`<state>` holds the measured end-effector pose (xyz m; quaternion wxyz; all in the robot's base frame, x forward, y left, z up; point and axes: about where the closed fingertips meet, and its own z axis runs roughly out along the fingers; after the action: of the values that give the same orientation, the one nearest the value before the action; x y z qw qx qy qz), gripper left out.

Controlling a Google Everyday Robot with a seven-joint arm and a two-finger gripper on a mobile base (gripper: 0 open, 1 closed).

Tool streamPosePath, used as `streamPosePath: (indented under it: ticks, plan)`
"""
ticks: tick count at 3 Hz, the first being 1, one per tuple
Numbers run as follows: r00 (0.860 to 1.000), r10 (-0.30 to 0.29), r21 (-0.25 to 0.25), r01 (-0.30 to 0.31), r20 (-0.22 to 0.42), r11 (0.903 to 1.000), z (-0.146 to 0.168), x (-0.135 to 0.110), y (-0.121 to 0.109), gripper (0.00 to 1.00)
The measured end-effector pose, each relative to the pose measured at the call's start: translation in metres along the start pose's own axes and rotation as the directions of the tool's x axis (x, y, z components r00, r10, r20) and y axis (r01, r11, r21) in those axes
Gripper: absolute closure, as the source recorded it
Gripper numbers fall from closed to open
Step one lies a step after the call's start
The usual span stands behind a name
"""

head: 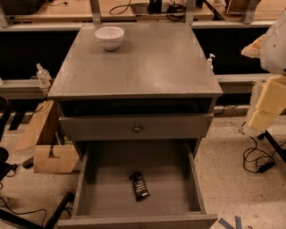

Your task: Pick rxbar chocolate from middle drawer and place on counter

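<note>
The rxbar chocolate [140, 186] lies flat in its black wrapper on the floor of the open middle drawer [98, 188], near the drawer's centre and front. The counter [147, 62] is the grey cabinet top above it. My gripper [264, 107], with cream-coloured parts, hangs at the right edge of the view. It is off to the right of the cabinet, well above and away from the bar, and holds nothing that I can see.
A white bowl [109, 37] stands at the counter's back left. The upper drawer front with a round knob [137, 129] is a little ajar. Cardboard boxes [49, 143] sit on the floor to the left and cables [257, 161] to the right. Workbenches [67, 9] run behind.
</note>
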<state>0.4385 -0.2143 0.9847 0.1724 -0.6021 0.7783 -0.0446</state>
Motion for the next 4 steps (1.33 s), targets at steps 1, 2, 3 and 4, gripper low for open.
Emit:
streamPosePath:
  ticks: [1,2,3,4]
  plan:
    - [1.000,0.000,0.000,0.000,0.000,1.0000,0.000,0.000,0.000,0.00]
    - [0.996,0.061,0.009,-0.062,0.062,0.9980,0.021,-0.003,-0.007,0.00]
    - [0.934,0.302,-0.086,-0.290,0.193,0.9531,0.111,0.000,-0.003,0.00]
    - [0.879,0.407,-0.128,-0.387,0.247,0.9134,0.175,-0.002,0.003,0.00]
